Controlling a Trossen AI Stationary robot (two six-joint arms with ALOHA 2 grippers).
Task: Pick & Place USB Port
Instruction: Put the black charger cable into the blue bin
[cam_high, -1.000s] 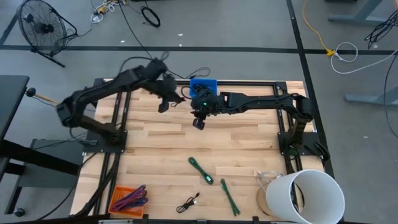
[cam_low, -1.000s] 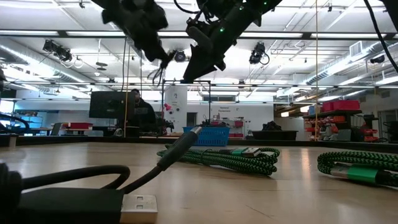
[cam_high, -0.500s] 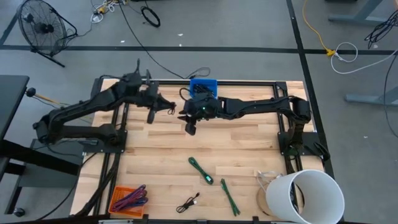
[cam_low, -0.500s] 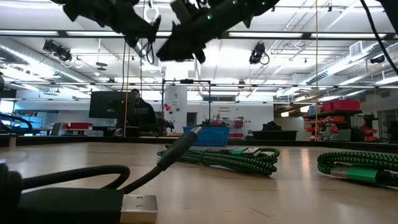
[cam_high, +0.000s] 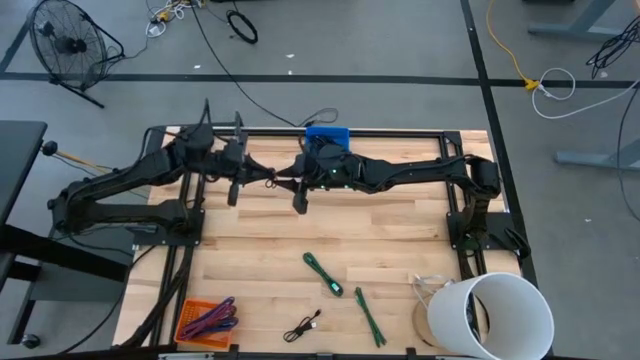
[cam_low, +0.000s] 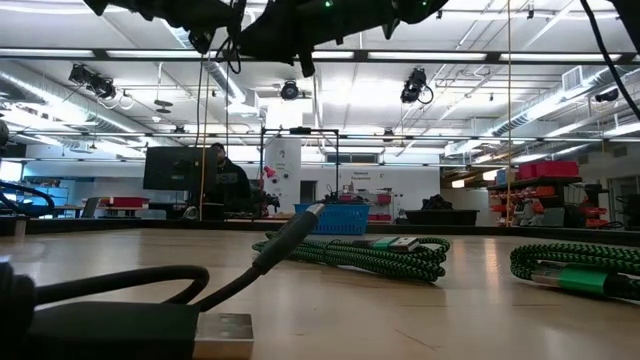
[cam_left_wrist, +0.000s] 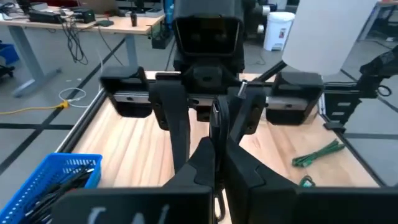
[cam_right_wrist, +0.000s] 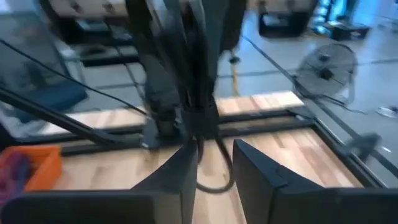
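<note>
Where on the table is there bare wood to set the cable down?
Bare wood spans mid-table, between the grippers and the green cables. The front edge is crowded: orange tray, black cable, white bucket.

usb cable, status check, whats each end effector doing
Left end effector shut on black usb cable, held high over table's back edge. Right end effector facing it, at the cable's far end, grip unclear. Nothing but the cable between them.

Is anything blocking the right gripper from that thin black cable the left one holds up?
Nothing visible does. The left gripper is shut on the thin black cable in mid-air, and the open right gripper faces it directly, right at the cable.
</note>
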